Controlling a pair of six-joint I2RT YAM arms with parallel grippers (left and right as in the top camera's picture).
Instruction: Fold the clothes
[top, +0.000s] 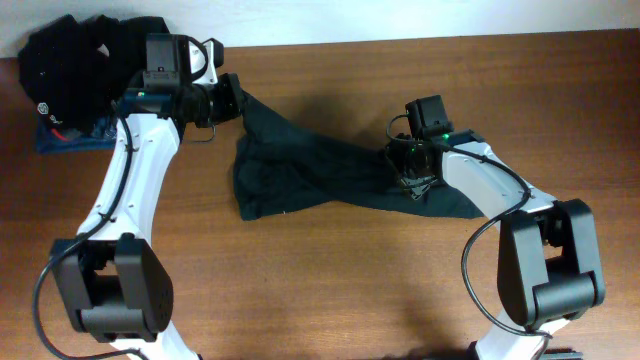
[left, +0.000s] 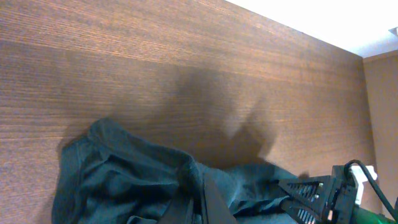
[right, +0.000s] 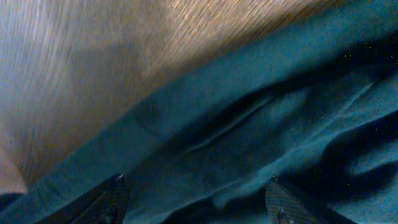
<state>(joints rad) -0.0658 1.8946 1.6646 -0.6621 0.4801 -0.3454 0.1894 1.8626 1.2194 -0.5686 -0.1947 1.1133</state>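
A dark teal garment lies crumpled and stretched across the middle of the wooden table. My left gripper is at its far left corner, shut on a fold of the cloth. In the left wrist view the fingers pinch the garment. My right gripper is low over the garment's right part. In the right wrist view its fingers are spread wide, with the teal cloth between and under them. The right gripper also shows in the left wrist view.
A pile of black clothes sits at the far left corner on a blue folded item. The table's far edge meets a white wall. Bare wood lies in front of the garment.
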